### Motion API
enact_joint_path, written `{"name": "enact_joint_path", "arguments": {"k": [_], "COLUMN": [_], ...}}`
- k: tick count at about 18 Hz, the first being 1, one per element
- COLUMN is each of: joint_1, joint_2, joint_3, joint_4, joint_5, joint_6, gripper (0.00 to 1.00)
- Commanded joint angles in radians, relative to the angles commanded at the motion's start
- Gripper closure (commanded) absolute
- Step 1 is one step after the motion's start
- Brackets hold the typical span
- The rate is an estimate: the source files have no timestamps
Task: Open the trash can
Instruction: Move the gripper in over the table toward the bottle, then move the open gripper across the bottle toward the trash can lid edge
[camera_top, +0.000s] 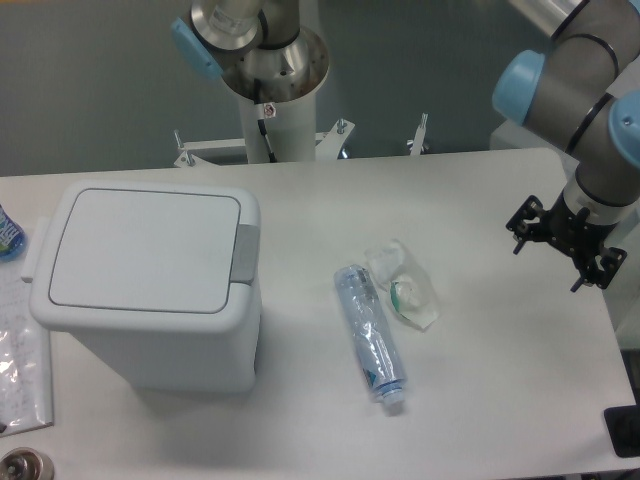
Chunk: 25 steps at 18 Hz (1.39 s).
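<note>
Sitting lid-down: white boxy trash can (150, 285), grey button strip right; jaws' spread unreadable.

Robotics lab, white table (480, 200), pedestal-mounted arm (585, 90), bare grey wall (100, 80)

Between the gripper (563, 243) at the far right and the trash can (150, 285) at the left lies open tabletop (480, 400), broken only by a crushed plastic bottle (368, 334) and a crumpled clear wrapper (404, 287) lying low near the middle. Above the closed lid (145, 248) and its grey button strip (246, 253) on the right rim, nothing blocks access. A plastic bag (20, 350) crowds the bin's left side.
</note>
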Motion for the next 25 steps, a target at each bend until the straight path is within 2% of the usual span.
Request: {"name": "enact_joint_path", "arguments": {"k": [5, 9, 12, 17, 21, 25], "joint_1": [0.003, -0.02, -0.026, -0.05, -0.116, -0.147], "joint_2": [0.001, 0.003, -0.011, 0.003, 0.038, 0.08], "joint_3": [0.003, 0.009, 0.052, 0.06, 0.075, 0.078], "joint_4": [0.002, -0.003, 0.0, 0.0, 0.008, 0.011], "joint_5": [-0.009, -0.063, -0.142, -0.228, -0.264, -0.313], "joint_6": [-0.021, -0.196, -0.349, -0.464, -0.627, -0.712], "gripper": [0.0, 0.0, 0.0, 0.0, 0.0, 0.0]}}
